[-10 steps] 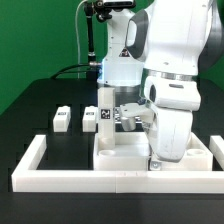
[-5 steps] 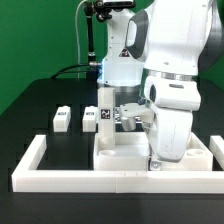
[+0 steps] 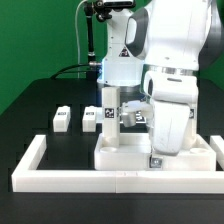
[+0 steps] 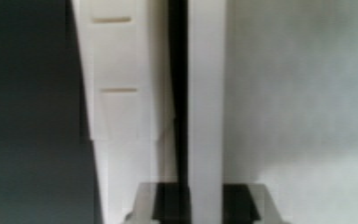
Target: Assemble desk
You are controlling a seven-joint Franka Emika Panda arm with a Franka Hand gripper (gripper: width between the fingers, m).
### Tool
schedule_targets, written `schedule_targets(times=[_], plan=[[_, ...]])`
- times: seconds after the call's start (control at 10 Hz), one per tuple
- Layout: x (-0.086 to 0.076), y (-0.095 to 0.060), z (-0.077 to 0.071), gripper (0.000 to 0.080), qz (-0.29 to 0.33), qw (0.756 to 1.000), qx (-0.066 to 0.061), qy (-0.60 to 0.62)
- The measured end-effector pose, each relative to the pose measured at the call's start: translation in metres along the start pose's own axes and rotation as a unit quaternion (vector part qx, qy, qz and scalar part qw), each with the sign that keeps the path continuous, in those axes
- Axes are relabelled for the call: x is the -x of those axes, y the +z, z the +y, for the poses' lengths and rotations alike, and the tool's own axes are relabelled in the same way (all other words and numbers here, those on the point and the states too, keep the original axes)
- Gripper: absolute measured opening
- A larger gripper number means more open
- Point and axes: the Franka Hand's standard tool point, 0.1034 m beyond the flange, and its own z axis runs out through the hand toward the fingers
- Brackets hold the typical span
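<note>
One white tagged leg (image 3: pixel 109 113) upright, flat white tabletop (image 3: pixel 125 153) beneath

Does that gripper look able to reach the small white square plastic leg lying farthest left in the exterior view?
Probably yes: that leg lies uncovered, apart from its neighbour leg; the shut gripper must open first.

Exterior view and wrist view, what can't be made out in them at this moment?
End effector: in the exterior view the arm mostly covers it, so what it touches is unclear.
Tabletop: exterior view, its right part is hidden behind the arm.
Wrist view: blurred close-up; which part the white surface belongs to cannot be told.
Tags on the loose leg at the exterior view's left: too small to read.
</note>
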Motion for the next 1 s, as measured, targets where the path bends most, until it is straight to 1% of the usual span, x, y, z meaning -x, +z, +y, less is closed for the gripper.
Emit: schedule_targets(times=[0.1,0.2,0.3,0.4,0.5,0.6,0.7,0.8,0.9,1.0], plan=[[-0.002,-0.002,0.003,0.0057,-0.004,1.0,-0.006,0.002],[-0.005,-0.003,0.008,0.0057,-0.006,1.0,-0.009,0.003],[-0.008,-0.002,0.009,0.0057,-0.005,1.0,-0.008,0.001],[-0.011,0.004,0.005,0.0057,-0.009,1.0,-0.011,-0.008],[-0.015,0.005,0.005,0.0057,-0.011,1.0,-0.009,-0.018],[-0.018,0.008,0.002,0.0057,-0.014,0.999,-0.002,-0.038],[-0.015,0.014,-0.003,0.0057,-0.013,0.998,0.002,-0.056],[-0.014,0.014,-0.002,0.0057,-0.01,0.998,0.009,-0.06],[-0.015,0.014,-0.003,0.0057,-0.008,0.998,0.012,-0.06],[-0.014,0.014,-0.002,0.0057,-0.009,0.998,0.011,-0.059]])
